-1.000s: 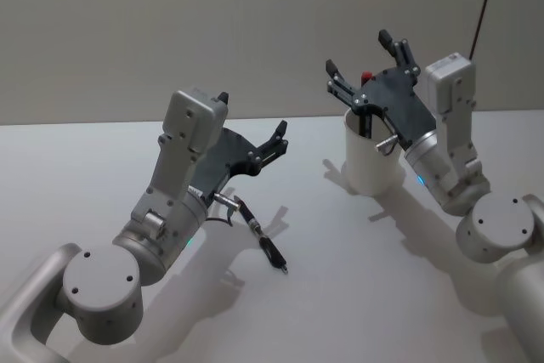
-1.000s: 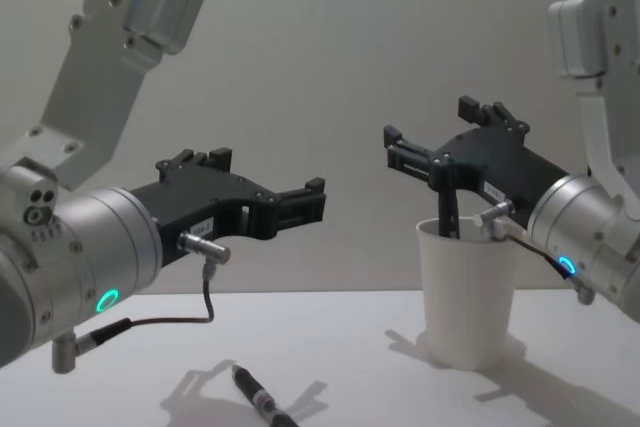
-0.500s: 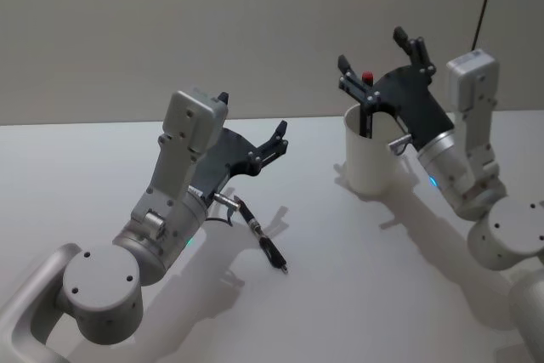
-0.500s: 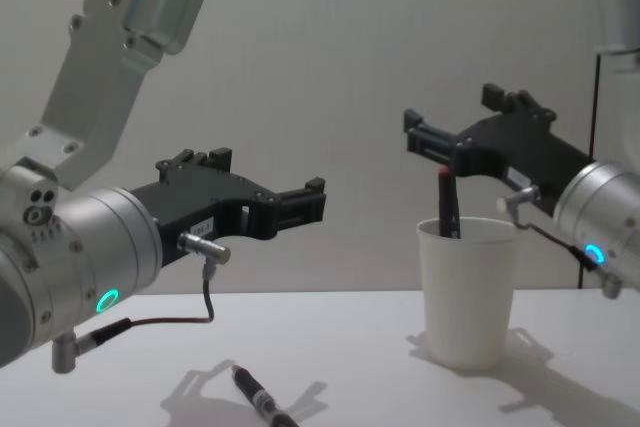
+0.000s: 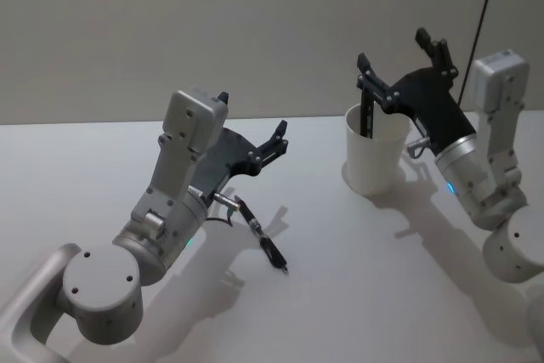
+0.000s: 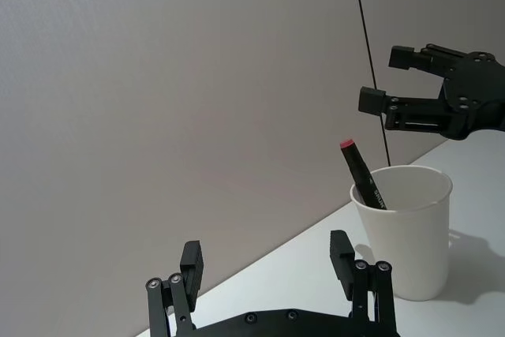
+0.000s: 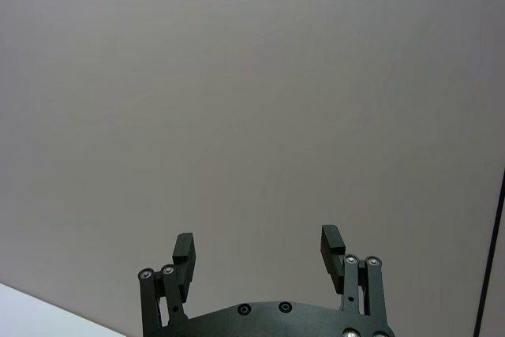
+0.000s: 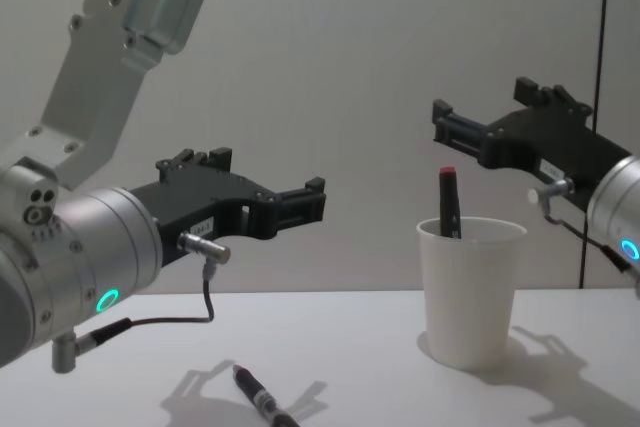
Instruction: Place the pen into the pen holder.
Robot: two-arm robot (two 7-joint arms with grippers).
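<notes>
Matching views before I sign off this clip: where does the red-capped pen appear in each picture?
Head view: pen standing in the white cup, right of centre.
Chest view: pen rising from the cup, right of centre.
Left wrist view: pen leaning in the cup, beyond the left end effector.
Right wrist view: camera faces the wall past the right end effector.
Shared landmark: the white cup.

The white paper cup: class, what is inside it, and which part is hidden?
One dark pen with a red tip leans inside the cup, its top above the rim. The cup's side hides its lower end. The right gripper is open, above.
</notes>
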